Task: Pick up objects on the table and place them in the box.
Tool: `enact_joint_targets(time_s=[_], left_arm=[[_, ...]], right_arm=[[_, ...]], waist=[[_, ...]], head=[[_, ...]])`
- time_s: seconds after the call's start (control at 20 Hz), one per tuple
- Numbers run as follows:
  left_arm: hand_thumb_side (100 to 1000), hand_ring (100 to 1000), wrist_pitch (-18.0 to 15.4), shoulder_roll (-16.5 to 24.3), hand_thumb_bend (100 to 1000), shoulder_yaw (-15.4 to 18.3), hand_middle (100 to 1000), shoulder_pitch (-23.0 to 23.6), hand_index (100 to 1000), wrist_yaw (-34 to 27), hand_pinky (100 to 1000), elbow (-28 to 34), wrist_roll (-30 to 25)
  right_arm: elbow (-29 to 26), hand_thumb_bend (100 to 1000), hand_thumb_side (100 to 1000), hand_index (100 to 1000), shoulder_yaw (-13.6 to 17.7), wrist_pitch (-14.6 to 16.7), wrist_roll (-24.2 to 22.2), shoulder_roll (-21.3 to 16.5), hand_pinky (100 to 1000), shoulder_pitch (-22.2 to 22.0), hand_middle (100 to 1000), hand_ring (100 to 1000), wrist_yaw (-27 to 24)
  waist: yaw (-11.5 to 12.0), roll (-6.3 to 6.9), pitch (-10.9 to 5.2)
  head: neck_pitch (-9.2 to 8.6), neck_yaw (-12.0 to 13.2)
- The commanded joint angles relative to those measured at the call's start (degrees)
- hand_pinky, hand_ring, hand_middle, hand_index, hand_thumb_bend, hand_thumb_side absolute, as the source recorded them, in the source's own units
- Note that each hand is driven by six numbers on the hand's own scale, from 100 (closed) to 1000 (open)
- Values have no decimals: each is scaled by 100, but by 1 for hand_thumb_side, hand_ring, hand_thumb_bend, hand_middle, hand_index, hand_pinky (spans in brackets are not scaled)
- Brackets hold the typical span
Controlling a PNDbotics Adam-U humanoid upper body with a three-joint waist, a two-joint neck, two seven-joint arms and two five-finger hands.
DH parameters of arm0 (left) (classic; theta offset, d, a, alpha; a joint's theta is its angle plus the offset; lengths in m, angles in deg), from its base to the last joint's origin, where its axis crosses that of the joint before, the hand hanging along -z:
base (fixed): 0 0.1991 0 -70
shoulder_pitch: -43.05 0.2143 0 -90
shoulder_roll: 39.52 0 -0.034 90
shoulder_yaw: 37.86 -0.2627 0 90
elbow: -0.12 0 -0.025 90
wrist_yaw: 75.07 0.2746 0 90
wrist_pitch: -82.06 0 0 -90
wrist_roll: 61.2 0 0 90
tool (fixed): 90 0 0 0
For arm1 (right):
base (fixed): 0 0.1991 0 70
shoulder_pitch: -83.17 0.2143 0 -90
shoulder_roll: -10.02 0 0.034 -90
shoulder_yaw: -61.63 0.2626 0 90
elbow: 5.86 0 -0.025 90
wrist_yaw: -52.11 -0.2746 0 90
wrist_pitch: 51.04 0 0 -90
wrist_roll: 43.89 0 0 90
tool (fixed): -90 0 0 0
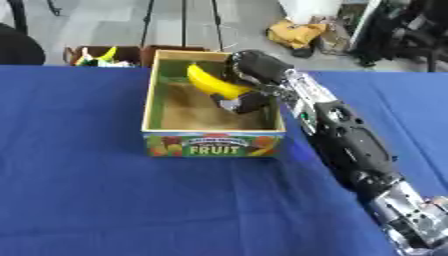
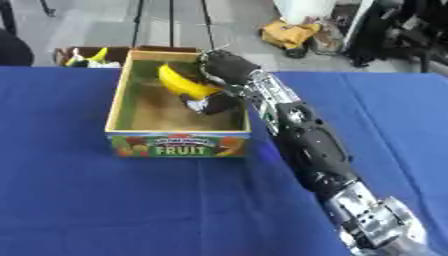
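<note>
A yellow banana (image 1: 213,81) hangs over the inside of the open cardboard fruit box (image 1: 213,144), which stands on the blue table. My right hand (image 1: 248,70) reaches in over the box's right wall and its fingers are curled round the banana. The right arm (image 1: 346,135) stretches from the lower right corner up to the box. The box floor below the banana looks bare brown. My left hand shows in neither view.
A second open carton (image 1: 96,54) with yellow and green items stands on the floor beyond the table's far edge, left of the box. Tripod legs and bags lie farther back. Blue cloth (image 1: 79,190) spreads left and in front of the box.
</note>
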Motion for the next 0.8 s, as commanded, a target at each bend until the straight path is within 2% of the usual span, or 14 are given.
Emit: enact_joint_targets(time_s=[0.05,0.2,0.5,0.8], left_arm=[[1000,725,-15,83,100,64,579,-50,694,9,520,110,-2],[1000,726,-7,85,100,58,579,-72,694,5,521,110,-8],[1000,726,-10,100,100,66,579,-84,694,9,521,110,-10],[1000,726,-13,117,100,71,579,-104,694,12,520,110,1]], right_arm=[[-18,100,818,562,-1,90,-104,-178,684,123,471,750,246],[14,100,804,548,2,215,-473,-204,687,183,467,758,322],[93,100,796,544,-8,422,-1337,-236,704,307,471,786,31],[-6,100,807,573,-10,478,-1669,-237,711,331,498,811,-158]], waist=[[7,18,-119],[5,3,-126],[15,-31,-122],[5,-58,-121]], head=[[-81,-39],[-78,-62],[-85,-128],[-75,-158]])
